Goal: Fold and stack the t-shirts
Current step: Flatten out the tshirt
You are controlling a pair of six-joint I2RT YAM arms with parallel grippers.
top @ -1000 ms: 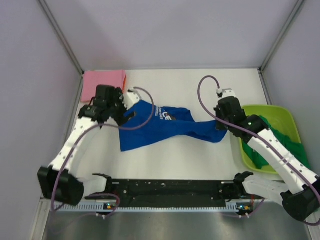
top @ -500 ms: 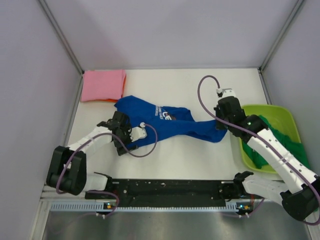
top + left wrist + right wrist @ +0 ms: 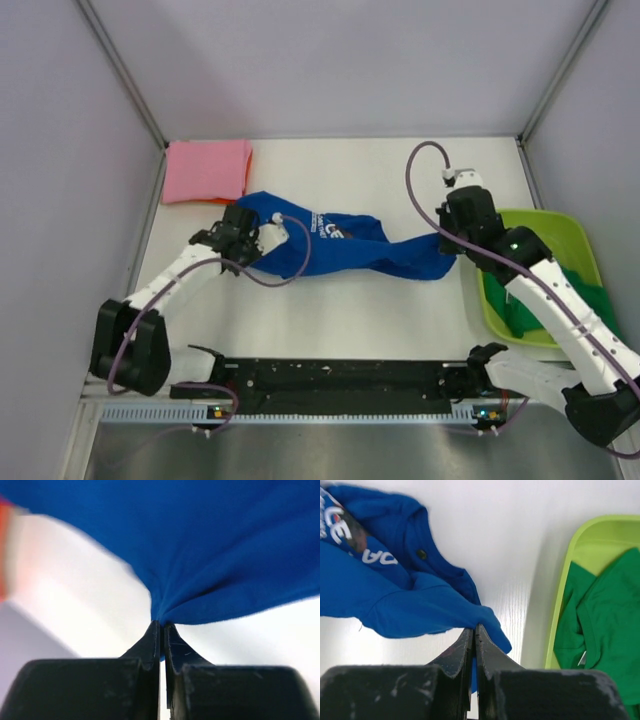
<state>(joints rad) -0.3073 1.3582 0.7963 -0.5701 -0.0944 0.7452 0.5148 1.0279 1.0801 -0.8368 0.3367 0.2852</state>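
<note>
The royal blue t-shirt (image 3: 345,250) lies stretched and twisted across the middle of the table, its white lettering (image 3: 335,522) showing. My left gripper (image 3: 161,624) is shut on the blue t-shirt's left edge (image 3: 210,555). Over at the shirt's right end (image 3: 420,605), my right gripper (image 3: 474,627) is shut on the cloth. A folded pink t-shirt (image 3: 207,170) rests at the back left corner. The green t-shirt (image 3: 600,625) sits crumpled inside the lime-green tub (image 3: 555,228).
The lime-green tub stands at the right edge of the table, beside my right arm (image 3: 545,290). A black rail (image 3: 340,378) runs along the near edge between the arm bases. Grey walls close in the table on three sides.
My left gripper came forward off the shirt's back left corner, closed on its left edge and pulled it up and left. The right gripper shifted slightly right, drawing the shirt tighter.
</note>
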